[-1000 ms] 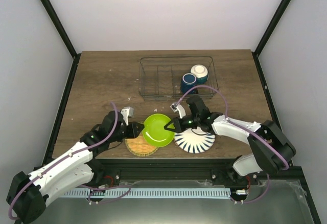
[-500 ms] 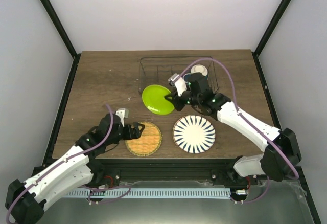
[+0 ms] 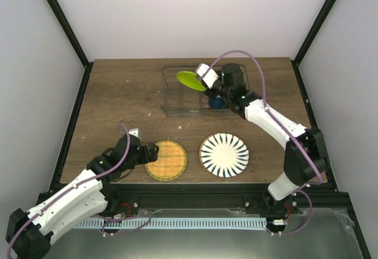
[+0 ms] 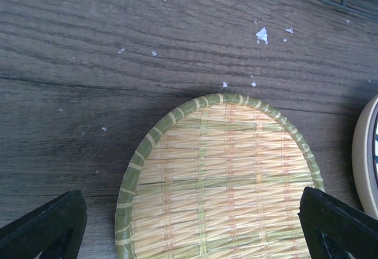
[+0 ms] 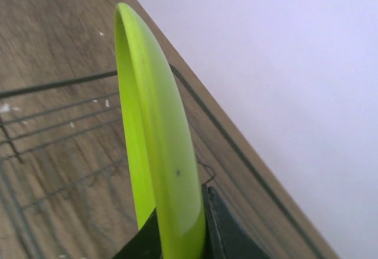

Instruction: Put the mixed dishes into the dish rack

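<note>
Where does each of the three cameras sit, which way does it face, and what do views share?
Top external: above and behind the bases, looking down on the table; both arms show, left hand by the woven tray, right hand over the dish rack.
Left wrist: on that arm, looking down at the woven tray; open fingertips in the bottom corners.
Right wrist: on that arm, looking along the edge-on lime-green plate; its fingers clamp the rim.
Shared: tray in top and left wrist; plate in top and right wrist.

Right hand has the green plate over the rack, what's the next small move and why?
Probably lower the right hand so the lime-green plate slides into the dish rack: it is pinched by its rim and looks held above the wires, not seated.
</note>
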Available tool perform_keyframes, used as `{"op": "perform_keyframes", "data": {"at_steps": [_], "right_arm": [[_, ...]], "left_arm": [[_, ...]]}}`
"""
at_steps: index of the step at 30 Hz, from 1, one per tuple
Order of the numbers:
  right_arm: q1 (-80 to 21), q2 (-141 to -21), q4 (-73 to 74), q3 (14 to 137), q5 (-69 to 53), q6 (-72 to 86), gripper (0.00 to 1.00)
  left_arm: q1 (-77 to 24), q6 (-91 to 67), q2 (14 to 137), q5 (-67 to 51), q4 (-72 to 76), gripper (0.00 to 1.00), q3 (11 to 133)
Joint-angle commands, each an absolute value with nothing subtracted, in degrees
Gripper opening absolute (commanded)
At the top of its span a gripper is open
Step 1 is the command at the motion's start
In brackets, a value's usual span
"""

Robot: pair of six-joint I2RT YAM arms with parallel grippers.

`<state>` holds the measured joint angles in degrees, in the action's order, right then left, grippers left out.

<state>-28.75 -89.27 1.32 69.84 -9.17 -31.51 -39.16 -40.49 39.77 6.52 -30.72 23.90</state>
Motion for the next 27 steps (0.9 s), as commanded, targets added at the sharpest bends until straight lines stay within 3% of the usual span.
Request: {"op": "perform_keyframes", "data": {"at_steps": [1,15,27], "right_arm": [[-26.79,-92.18,-8.33,75.08,-10.46,-43.50,0.01],[-24.92,-108.33,0.67,91.53,-14.66,-60.50,0.01],[-24.13,-114.04,6.74,95.64,-13.65,-66.06,0.01]], "left_arm": [[-39.22,-41.39,39.50,7.26,-30.15,1.00,22.40],[-38.97,-41.17,42.52,6.50,-27.43,1.00,22.10],[-38.45,-42.17,42.53,6.70,-29.14,1.00,22.46]]}}
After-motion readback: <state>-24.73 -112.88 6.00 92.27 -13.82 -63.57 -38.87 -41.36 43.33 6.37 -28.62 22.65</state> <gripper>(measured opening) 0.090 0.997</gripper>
